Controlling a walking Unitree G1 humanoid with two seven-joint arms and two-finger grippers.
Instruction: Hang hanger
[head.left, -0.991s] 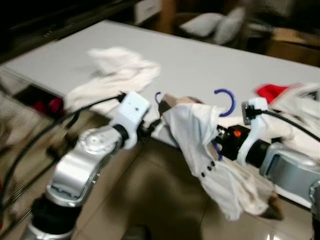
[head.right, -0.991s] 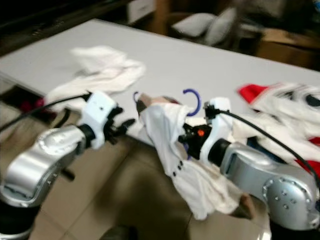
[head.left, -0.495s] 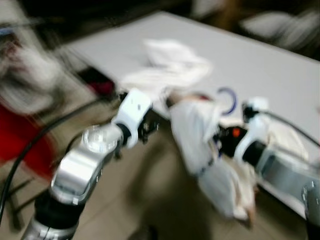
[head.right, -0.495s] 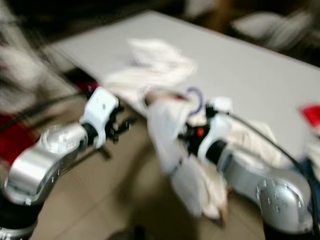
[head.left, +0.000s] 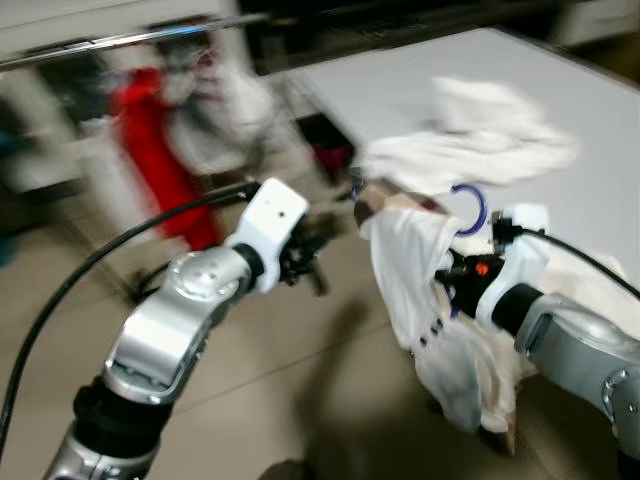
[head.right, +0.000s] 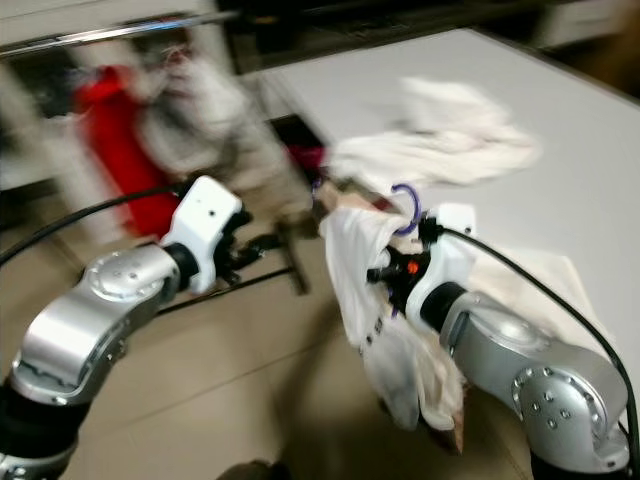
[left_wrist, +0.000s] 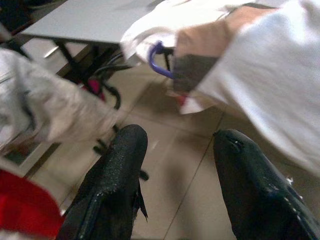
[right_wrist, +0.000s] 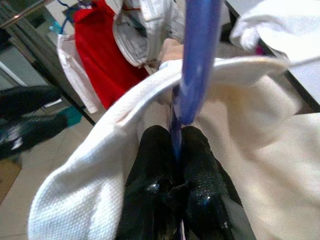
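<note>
Two grippers up at centre frame: right gripper (right_wrist: 174, 165), jaws clamped on the blue hanger (right_wrist: 196, 60) draped with a white shirt (head.left: 420, 300); left gripper (left_wrist: 175, 180), jaws spread, nothing between them. Clothes rail (head.left: 110, 40) upper left.

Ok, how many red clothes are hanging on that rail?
1 that can be made out: a red garment hanging on the rail, with pale clothes beside it. The view is blurred, so more may be hidden.
</note>
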